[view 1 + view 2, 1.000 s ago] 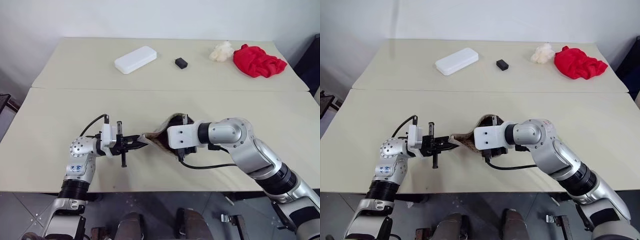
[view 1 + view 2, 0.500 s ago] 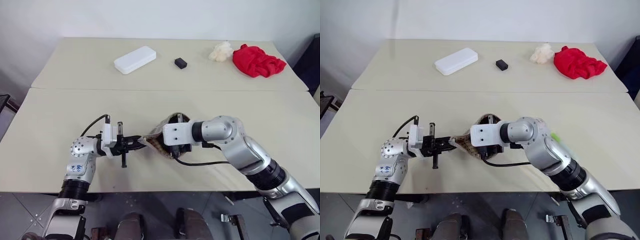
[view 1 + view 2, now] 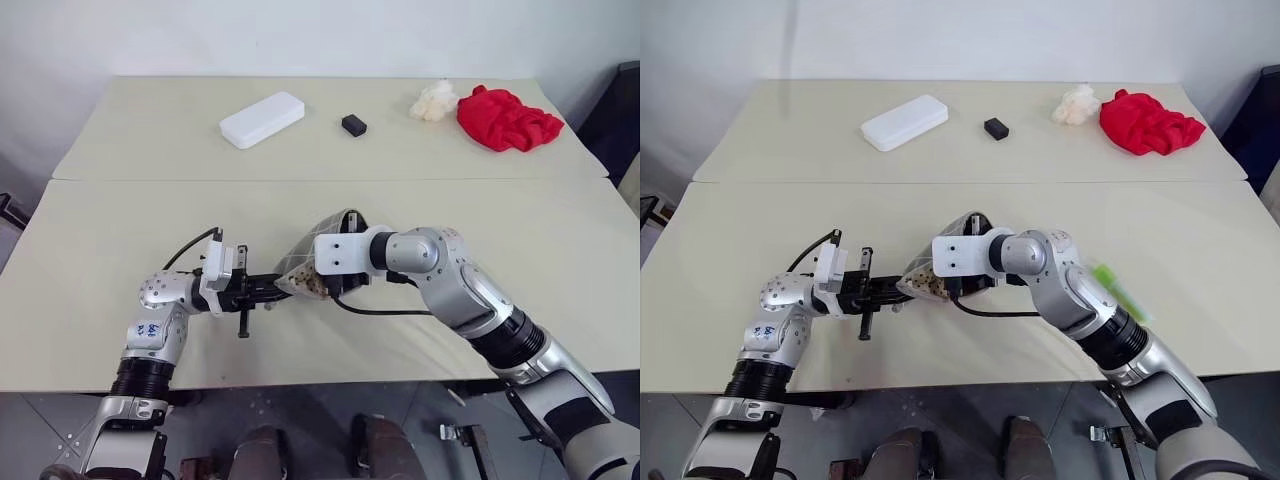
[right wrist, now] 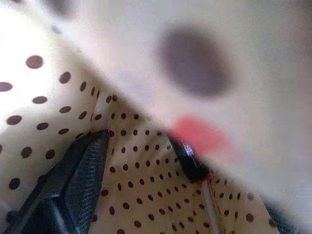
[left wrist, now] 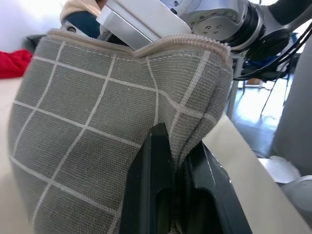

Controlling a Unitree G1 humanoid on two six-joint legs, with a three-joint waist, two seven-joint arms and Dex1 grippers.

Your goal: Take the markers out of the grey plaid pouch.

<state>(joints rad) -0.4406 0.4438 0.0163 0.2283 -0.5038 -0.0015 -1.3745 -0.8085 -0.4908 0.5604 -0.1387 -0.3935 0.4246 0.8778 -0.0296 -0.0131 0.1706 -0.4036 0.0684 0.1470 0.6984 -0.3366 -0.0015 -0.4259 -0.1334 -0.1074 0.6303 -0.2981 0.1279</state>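
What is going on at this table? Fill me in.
The robot is emptying a grey plaid pouch. Its left gripper is shut on one end of the pouch, holding it up off the table. The right gripper is reaching into the pouch's open mouth with its fingers apart, next to a dark marker with a red tip inside. A lime-green marker already lies on the table beside the right arm.

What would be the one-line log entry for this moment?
left gripper: shut on pouch corner | right gripper: open, inside pouch | dark red-tipped marker: in pouch | green marker: on table
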